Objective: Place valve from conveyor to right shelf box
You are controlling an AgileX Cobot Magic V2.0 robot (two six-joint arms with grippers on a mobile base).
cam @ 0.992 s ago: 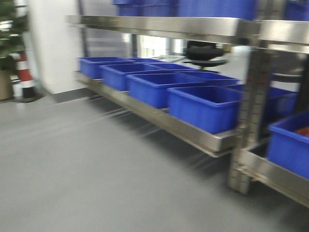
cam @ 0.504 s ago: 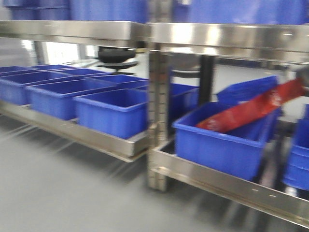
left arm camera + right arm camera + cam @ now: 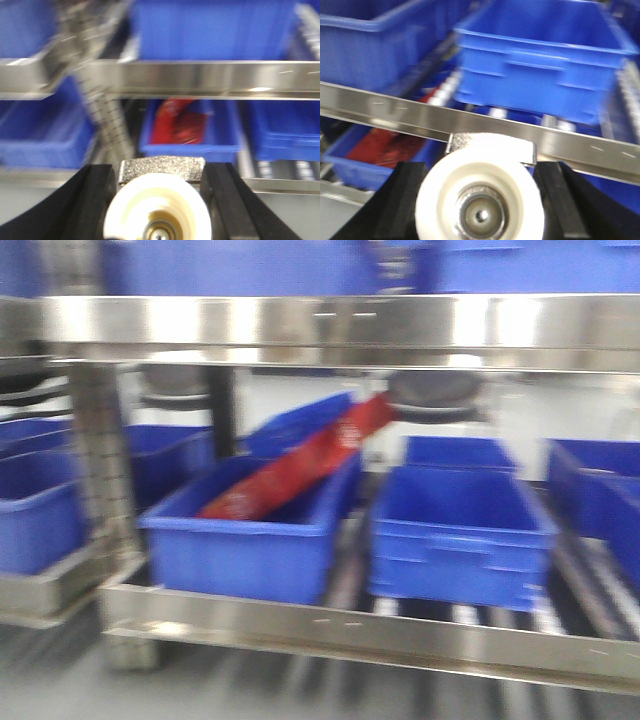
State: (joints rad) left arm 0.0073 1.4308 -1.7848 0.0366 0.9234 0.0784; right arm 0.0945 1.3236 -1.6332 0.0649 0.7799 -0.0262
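The steel shelf (image 3: pixel 350 635) bears a blue box (image 3: pixel 250 558) holding a red packet (image 3: pixel 300 468), beside a second blue box (image 3: pixel 455 550).

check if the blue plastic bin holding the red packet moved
No. The blue plastic bin still sits just right of the steel shelf upright; both shifted left together, so the view turned.

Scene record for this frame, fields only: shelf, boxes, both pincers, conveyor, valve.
shelf: steel rack, picture blurred
boxes: blue box holding a red packet; second blue box beside it on the right, nothing visible inside
left pincer: shut on a cream disc with a metal centre
right pincer: shut on a white disc with a metal centre
conveyor: roller track under the blue boxes
valve: cannot tell whether either disc is it
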